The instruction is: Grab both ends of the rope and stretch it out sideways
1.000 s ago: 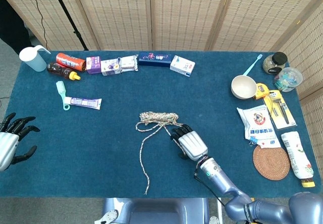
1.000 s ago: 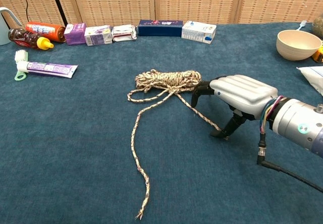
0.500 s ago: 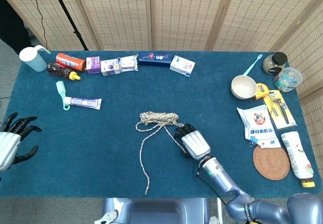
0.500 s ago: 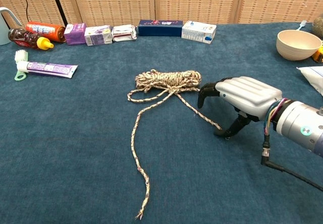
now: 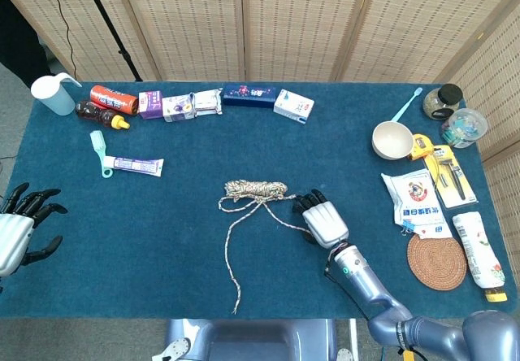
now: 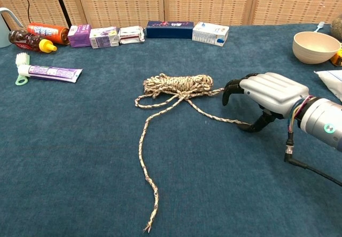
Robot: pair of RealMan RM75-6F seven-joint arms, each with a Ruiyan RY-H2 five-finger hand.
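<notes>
The right hand (image 6: 267,95) is held palm-down low over the desk (image 5: 162,215), just right of the coil, with the left hand (image 5: 16,231) at the desk's left edge, fingers spread and holding nothing. One rope (image 6: 176,87) is seen mid-desk, coiled with two loose ends. One end runs under the right hand's curled fingers (image 6: 232,90) and touches the thumb; whether it is gripped cannot be told.

One rope (image 5: 253,194) lies near the table's middle, and two robot hands are in view, the left hand (image 5: 18,229) at the left edge and the right hand (image 5: 325,221) beside the rope.

Along the far edge:
- one white pitcher (image 5: 52,94)
- two bottles (image 5: 106,106)
- five small boxes and packets (image 5: 252,94)

Toward the left edge:
- one toothpaste tube (image 5: 132,164)
- one toothbrush (image 5: 101,151)

Toward the right edge:
- one bowl (image 5: 392,140)
- one spoon (image 5: 409,102)
- two jars (image 5: 453,113)
- one white pouch (image 5: 416,202)
- one round coaster (image 5: 437,259)
- one white tube (image 5: 480,248)
</notes>
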